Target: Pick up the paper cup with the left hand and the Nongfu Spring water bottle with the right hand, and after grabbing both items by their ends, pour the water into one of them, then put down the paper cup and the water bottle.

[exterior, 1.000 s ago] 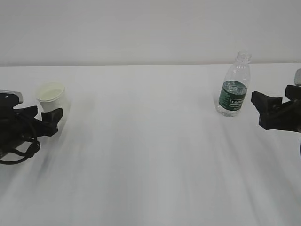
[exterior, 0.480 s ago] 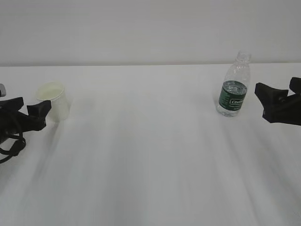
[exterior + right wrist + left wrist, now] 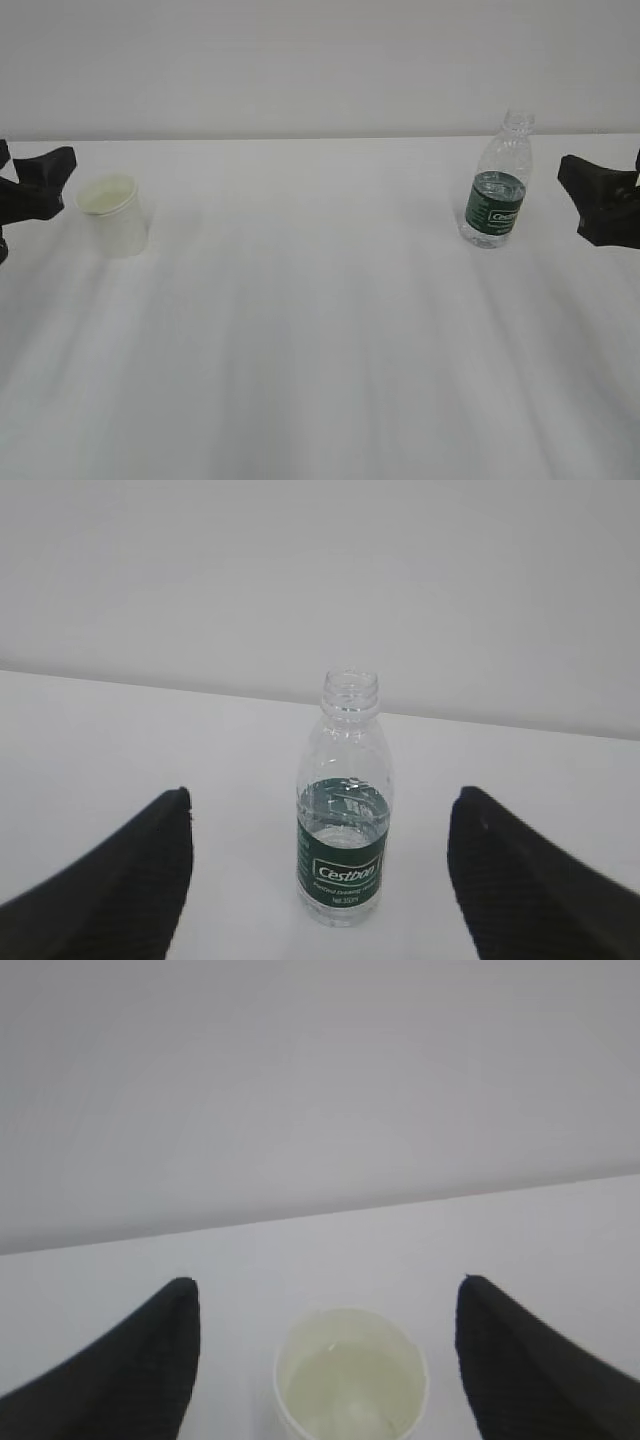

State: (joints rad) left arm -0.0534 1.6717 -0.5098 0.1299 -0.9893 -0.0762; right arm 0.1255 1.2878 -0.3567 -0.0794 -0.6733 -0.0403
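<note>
Matt off-white paper cup (image 3: pixel 113 215). Clear, glossy ribbed plastic bottle (image 3: pixel 496 181), dark green label (image 3: pixel 340 856). Black, finely textured matt fingers (image 3: pixel 150 1360). Smooth white matt table (image 3: pixel 320 340).

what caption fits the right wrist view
Open right gripper facing the uncapped, partly filled water bottle standing on the white table.

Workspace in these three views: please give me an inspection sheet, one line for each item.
Surface: white table, bare between the items.
Job's things: paper cup upright at left, liquid visible inside; water bottle upright at right, no cap, partly filled.
Clutter: nothing seen.
Grippers: left gripper open, cup beyond its fingers, not touching; right gripper open, facing the bottle, not touching.
Cables: nothing seen.
Surroundings: plain pale wall behind the table.
</note>
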